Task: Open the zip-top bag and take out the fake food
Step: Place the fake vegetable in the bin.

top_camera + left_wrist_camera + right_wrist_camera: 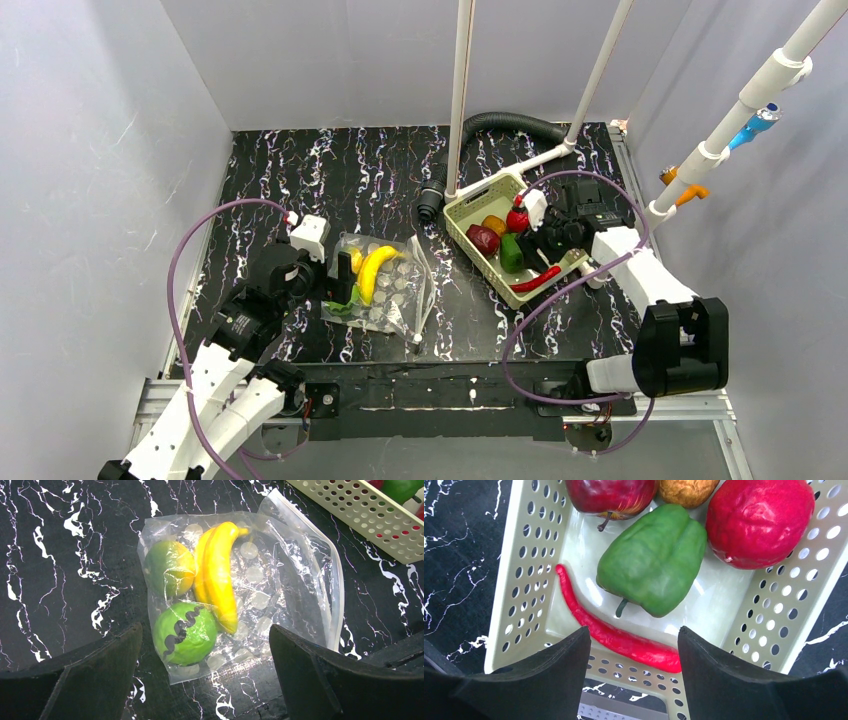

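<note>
The basket (485, 188) sits right of centre. The zip-top bag (395, 295) lies flat at centre-left, mouth facing frame right. The left gripper (205, 630) gapes empty above the bag, and the right gripper (632, 630) hangs parted and empty over the basket. The bagged banana (375, 272) runs from upper right to lower left.

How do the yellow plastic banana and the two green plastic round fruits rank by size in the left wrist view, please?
1. Yellow plastic banana.
2. Green round fruit with dark squiggle, only marginally ahead.
3. Yellow-green round fruit; these two look nearly alike.

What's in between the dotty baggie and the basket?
Mostly just table. In the top view, bare black marbled table and, at the far end, the tip of a black hose lie between the zip-top bag and the basket.
</note>
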